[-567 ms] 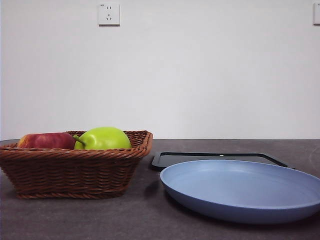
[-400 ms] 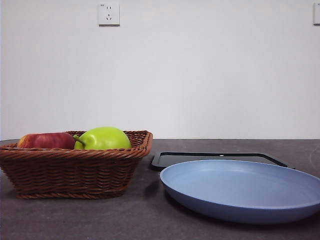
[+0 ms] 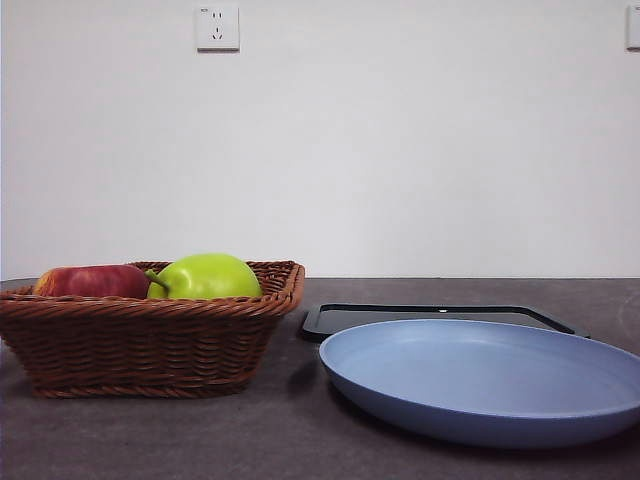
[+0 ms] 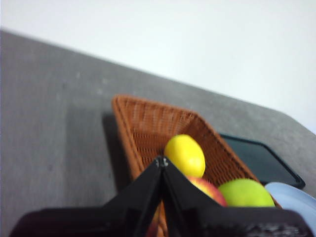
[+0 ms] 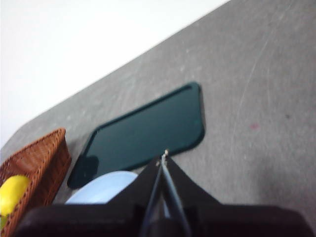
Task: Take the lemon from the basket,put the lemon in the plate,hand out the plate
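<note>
The brown wicker basket (image 3: pixel 150 340) stands at the left of the front view. The lemon (image 4: pixel 184 155) lies in the basket (image 4: pixel 143 128) next to a red apple (image 4: pixel 207 190) and a green fruit (image 4: pixel 245 193). In the front view the lemon is hidden. The lemon also shows in the right wrist view (image 5: pixel 11 193). The light blue plate (image 3: pixel 480 380) sits at the right front. My left gripper (image 4: pixel 161 162) is shut and empty, short of the basket. My right gripper (image 5: pixel 163 158) is shut and empty, short of the plate (image 5: pixel 101 190) and to its right.
A flat black tray (image 3: pixel 440 317) lies behind the plate, also seen in the right wrist view (image 5: pixel 148 131). The red apple (image 3: pixel 92 281) and the green fruit (image 3: pixel 207 276) rise above the basket rim. A wall socket (image 3: pixel 218 28) is on the white wall.
</note>
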